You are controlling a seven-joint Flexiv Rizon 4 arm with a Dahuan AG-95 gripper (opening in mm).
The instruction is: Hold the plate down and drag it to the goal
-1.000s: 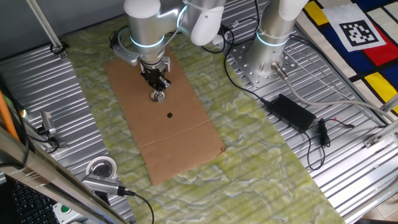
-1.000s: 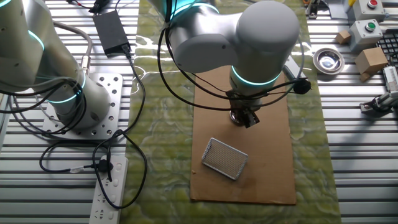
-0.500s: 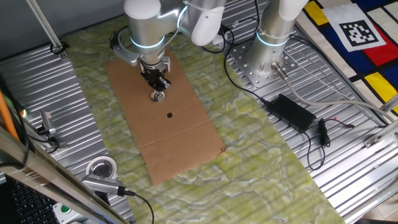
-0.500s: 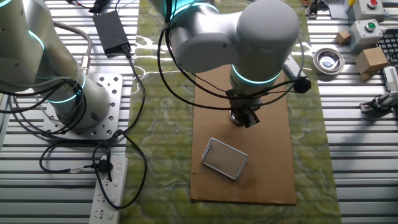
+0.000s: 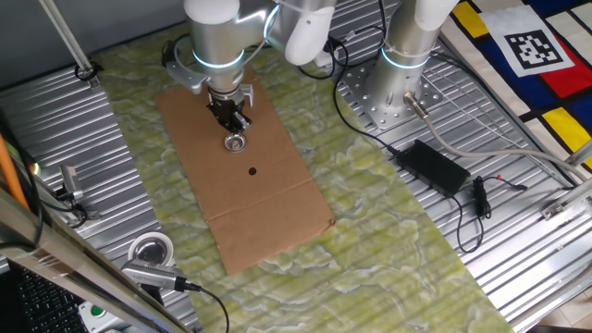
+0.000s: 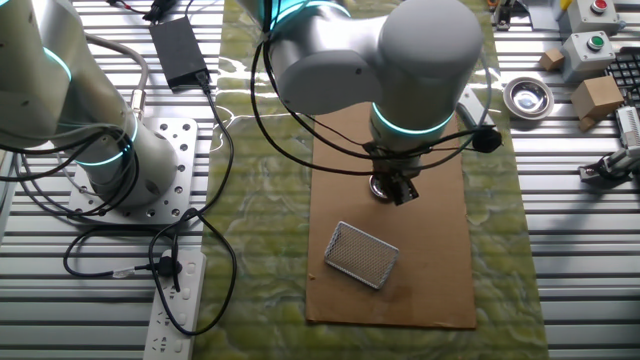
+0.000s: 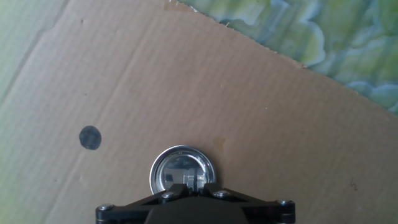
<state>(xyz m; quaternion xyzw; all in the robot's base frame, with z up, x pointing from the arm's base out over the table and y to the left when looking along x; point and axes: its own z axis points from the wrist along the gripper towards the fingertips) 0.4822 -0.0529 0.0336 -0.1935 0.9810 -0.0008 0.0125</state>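
Note:
The plate (image 5: 235,141), a small shiny silver disc with a dark centre, lies on the brown cardboard sheet (image 5: 277,208). It also shows in the hand view as the plate (image 7: 182,171), mirroring the fingers above it. My gripper (image 5: 236,126) stands upright right over it with the jaws together and nothing between them. Whether the tip touches the disc cannot be told. In the other fixed view the gripper (image 6: 400,190) hides most of the plate (image 6: 379,187). The small black dot (image 5: 252,170) sits on the cardboard a short way nearer the camera; in the hand view this dot (image 7: 90,137) is to the plate's left.
A rectangular metal mesh piece (image 6: 362,254) lies on the cardboard near the gripper. A metal bowl sits at the front left, and a black power adapter (image 5: 433,165) with cables on the ribbed metal table.
The gripper has drawn up slightly over the plate. The plate and the dot have stayed where they were.

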